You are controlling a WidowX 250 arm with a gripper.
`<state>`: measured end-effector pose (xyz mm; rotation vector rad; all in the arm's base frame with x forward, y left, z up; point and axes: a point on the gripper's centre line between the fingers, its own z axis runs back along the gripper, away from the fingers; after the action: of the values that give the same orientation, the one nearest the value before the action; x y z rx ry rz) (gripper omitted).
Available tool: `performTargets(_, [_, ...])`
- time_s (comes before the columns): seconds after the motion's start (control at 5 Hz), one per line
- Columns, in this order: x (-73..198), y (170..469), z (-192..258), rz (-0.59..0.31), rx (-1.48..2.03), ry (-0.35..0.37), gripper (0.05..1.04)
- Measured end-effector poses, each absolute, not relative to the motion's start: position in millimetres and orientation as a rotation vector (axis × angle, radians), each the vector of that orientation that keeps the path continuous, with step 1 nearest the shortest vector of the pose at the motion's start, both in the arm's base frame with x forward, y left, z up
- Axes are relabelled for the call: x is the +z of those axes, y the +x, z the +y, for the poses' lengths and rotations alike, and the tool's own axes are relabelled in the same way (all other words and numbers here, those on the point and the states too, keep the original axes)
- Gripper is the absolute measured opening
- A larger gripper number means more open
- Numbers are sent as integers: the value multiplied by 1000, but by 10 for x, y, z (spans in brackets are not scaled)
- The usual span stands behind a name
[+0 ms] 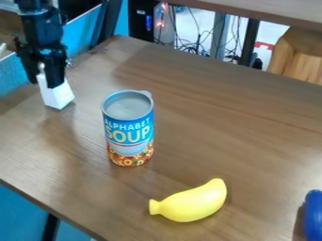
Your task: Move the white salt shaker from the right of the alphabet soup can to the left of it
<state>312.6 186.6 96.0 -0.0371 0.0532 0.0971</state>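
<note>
At the upper left, the black gripper (44, 81) hangs low over the table, with its two fingers shut on a white block (58, 98). The block's lower part shows below the fingers, close to the tabletop; whether it touches the table I cannot tell. To the right of the block and nearer the camera stands an upright blue soup can (129, 129). A yellow toy banana (192, 202) lies in front of the can, toward the lower middle. Part of a blue object (313, 216) sits at the lower right edge.
The brown wooden table (232, 127) has its left edge running down to the lower left and its back edge behind the can. Beyond it are cables (198, 44), a wooden stool (301, 54) and another tabletop (270, 10).
</note>
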Motion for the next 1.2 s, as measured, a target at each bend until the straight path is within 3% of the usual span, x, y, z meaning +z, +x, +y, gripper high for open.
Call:
performTargets(0.2, [951, 3121, 1869, 65, 85, -32, 629])
performTargets(0.4, [950, 3115, 1821, 99, 65, -25, 698])
performTargets(0.6, [990, 3095, 1748, 115, 83, -62, 979])
performTargets(0.8, [1448, 3166, 1637, 6, 83, -6, 1010])
performTargets(1.0, [1949, 3145, 1437, -8, 32, 87, 1006])
performTargets(1.2, [2178, 3095, 1052, -36, -88, 114, 1004])
